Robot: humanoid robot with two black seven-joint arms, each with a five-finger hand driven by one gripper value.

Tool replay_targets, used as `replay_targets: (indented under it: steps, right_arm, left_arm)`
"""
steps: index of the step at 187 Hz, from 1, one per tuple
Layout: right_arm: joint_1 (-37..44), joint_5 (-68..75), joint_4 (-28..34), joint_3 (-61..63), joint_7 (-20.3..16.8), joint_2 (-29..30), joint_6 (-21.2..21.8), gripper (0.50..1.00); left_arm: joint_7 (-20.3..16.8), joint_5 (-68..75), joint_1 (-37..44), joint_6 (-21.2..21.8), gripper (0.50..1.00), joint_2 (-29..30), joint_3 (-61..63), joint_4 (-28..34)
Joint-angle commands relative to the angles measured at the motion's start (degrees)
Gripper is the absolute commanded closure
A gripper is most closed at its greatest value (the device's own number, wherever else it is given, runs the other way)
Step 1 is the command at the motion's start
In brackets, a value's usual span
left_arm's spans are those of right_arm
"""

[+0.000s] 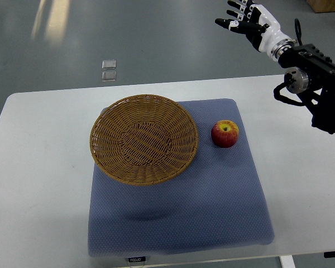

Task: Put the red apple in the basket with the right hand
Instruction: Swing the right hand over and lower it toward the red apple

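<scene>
The apple (225,133) sits right of centre on the blue mat (212,212), just beside the basket (143,139). Likely firm, smooth, rollable: wrap its sides from above. The right hand (247,18), upper right, is spread wide, empty.

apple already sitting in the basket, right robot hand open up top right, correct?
Not quite. In the top view the red apple lies on the blue mat just right of the basket, which holds nothing. The rest stands: the right robot hand is open at the upper right.
</scene>
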Motion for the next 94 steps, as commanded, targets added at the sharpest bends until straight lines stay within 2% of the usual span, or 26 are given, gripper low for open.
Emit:
replay_targets:
  steps: [1, 30, 63, 75, 76, 94]
  right_arm:
    - [2.0, -14.0, 6.7, -2.2, 0.0, -4.9, 2.4, 0.581]
    - [5.9, -25.1, 13.9, -8.6, 0.0, -11.1, 6.9, 0.581]
    - [11.3, -34.7, 19.4, -15.4, 0.1, -17.3, 15.9, 0.581]
    - [11.6, -35.5, 19.7, -15.8, 0.1, -17.5, 16.2, 0.581]
    - [12.4, -40.1, 20.9, -17.1, 0.1, -18.4, 17.2, 0.581]
    - [12.4, -47.8, 22.0, -18.4, 0.2, -19.0, 17.8, 0.581]
  left_arm:
    - [0.0, 0.0, 0.0, 0.0, 0.5, 0.0, 0.0, 0.0]
    - [0.0, 0.0, 0.0, 0.0, 0.5, 0.0, 0.0, 0.0]
    - [0.0, 0.0, 0.0, 0.0, 0.5, 0.0, 0.0, 0.0]
    - [0.0, 0.0, 0.0, 0.0, 0.5, 0.0, 0.0, 0.0]
    - [0.0, 0.0, 0.0, 0.0, 0.5, 0.0, 0.0, 0.0]
    - [0.0, 0.0, 0.0, 0.0, 0.5, 0.0, 0.0, 0.0]
